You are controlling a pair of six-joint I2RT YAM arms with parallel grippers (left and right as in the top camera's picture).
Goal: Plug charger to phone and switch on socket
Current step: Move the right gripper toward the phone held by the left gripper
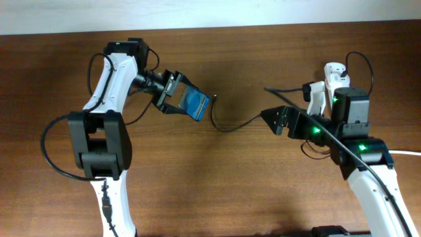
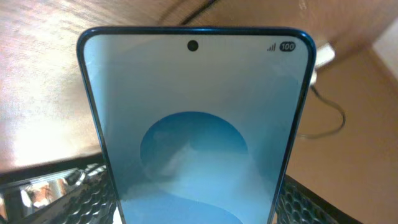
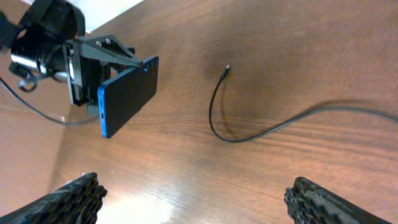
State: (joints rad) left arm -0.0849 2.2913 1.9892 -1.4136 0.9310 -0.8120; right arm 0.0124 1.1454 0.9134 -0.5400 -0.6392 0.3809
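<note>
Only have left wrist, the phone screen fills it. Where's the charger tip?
Observer: The plug tip lies loose on the table, just beyond the phone and not touching it.
Operator: Right gripper holding the cable?
Observer: No. The right gripper is open and empty, close to the charger.
Operator: How is the phone held?
Observer: The left gripper clamps it at one end and the phone is tilted. I can't tell whether its low corner touches the table.
</note>
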